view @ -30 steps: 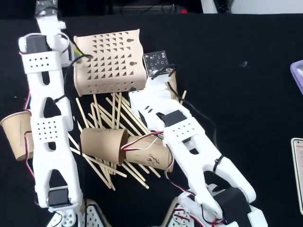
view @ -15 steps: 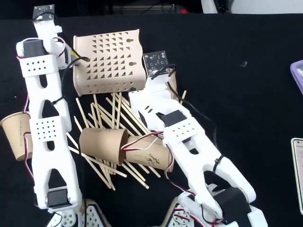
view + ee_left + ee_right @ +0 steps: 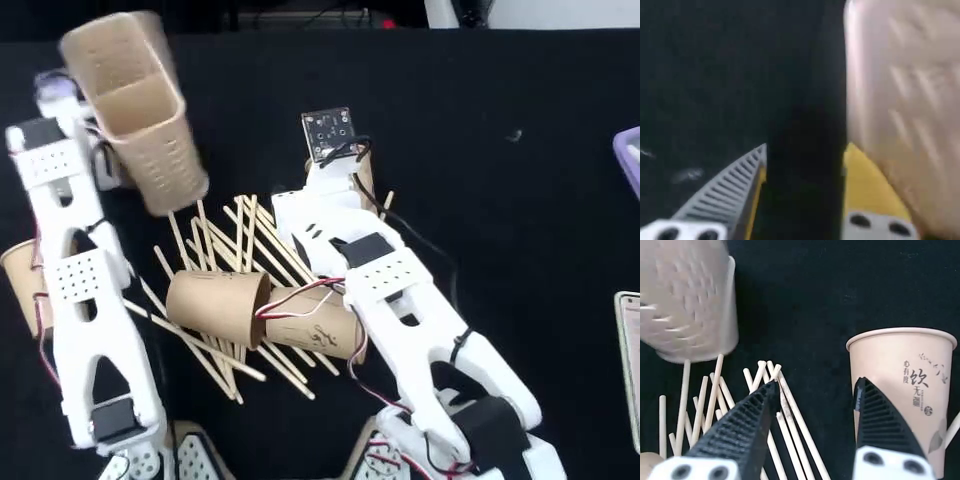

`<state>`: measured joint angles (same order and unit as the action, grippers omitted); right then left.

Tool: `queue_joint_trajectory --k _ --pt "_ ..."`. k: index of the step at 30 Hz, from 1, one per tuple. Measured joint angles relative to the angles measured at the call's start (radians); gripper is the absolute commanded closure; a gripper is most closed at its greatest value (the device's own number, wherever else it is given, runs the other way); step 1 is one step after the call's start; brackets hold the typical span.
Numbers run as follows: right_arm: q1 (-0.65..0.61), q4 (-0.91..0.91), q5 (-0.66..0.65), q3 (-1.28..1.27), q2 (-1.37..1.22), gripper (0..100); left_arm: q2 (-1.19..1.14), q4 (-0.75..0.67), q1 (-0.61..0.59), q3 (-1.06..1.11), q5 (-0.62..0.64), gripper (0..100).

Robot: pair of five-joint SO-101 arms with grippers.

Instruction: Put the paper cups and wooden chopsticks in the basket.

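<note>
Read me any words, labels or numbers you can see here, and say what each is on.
Upright paper cup: a few dark printed characters, too small to read reliably.
Lying paper cup: dark marks, unreadable.
No other text visible.

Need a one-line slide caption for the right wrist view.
Open right hand above scattered wooden chopsticks, a paper cup beside one finger, the basket beyond.

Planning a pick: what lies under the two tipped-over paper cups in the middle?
Wooden chopsticks run under both lying cups, sticking out on both sides. Their middle stretches are covered, and the right arm hides part of one cup.
</note>
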<state>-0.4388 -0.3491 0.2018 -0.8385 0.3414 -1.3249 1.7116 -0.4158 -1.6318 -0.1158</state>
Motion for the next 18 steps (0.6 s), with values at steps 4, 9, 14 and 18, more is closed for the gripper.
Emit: queue_joint_trajectory --k 4,9,14,18 --pt "0.000 0.000 0.000 0.000 0.000 75.8 -0.003 0.000 0.023 0.000 0.000 76" --pt "0.000 0.000 0.000 0.000 0.000 75.8 -0.002 0.000 0.029 -0.002 0.000 76" --pt "0.000 0.000 0.000 0.000 0.000 75.9 0.058 0.005 0.014 0.000 0.000 76" --pt "0.000 0.000 0.000 0.000 0.000 75.9 0.222 0.034 -0.025 0.000 0.000 76"
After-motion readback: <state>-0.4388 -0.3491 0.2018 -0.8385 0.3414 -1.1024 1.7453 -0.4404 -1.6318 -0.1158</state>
